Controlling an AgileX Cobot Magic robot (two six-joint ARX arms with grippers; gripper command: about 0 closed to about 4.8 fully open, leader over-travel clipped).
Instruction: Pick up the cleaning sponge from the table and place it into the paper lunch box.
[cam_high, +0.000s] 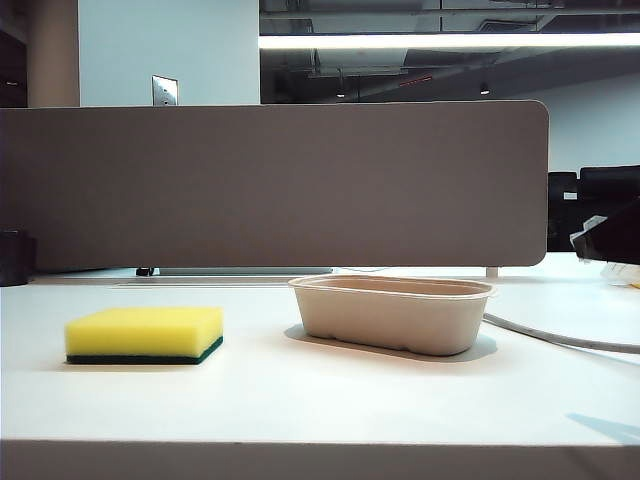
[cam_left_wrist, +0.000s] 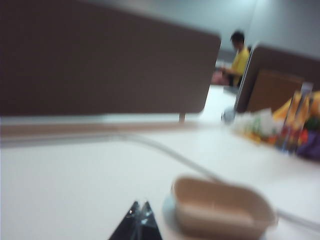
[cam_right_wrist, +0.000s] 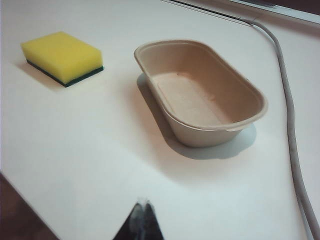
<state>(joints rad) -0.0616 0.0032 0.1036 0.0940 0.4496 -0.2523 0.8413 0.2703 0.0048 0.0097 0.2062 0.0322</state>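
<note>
1. Where the exterior view looks low across the table (cam_high: 300, 400): cleaning sponge (cam_high: 144, 334) lying flat on the left, yellow face up, green layer underneath; paper lunch box (cam_high: 392, 314) standing to its right, apart from it, nothing visible above its rim. Grey-brown divider panel (cam_high: 275, 185) upright behind both. Grey cable (cam_high: 560, 340) curving across the table right of the box. Right gripper visible at the right edge; left gripper out of view here.
2. Left wrist view, blurred: left gripper (cam_left_wrist: 139, 216) low at the frame edge, fingertips pressed together, clenched on nothing, above bare table. Paper lunch box (cam_left_wrist: 220, 210) just beside it, cable (cam_left_wrist: 170, 152) running behind the box.
3. Right wrist view: right gripper (cam_right_wrist: 142, 215) with tips meeting, clenched on nothing, above bare table (cam_right_wrist: 90, 145). Paper lunch box (cam_right_wrist: 200, 92) empty; cleaning sponge (cam_right_wrist: 62, 57) on the table beyond it, well apart from the gripper. Cable (cam_right_wrist: 290, 125) passing on the box's other side.
</note>
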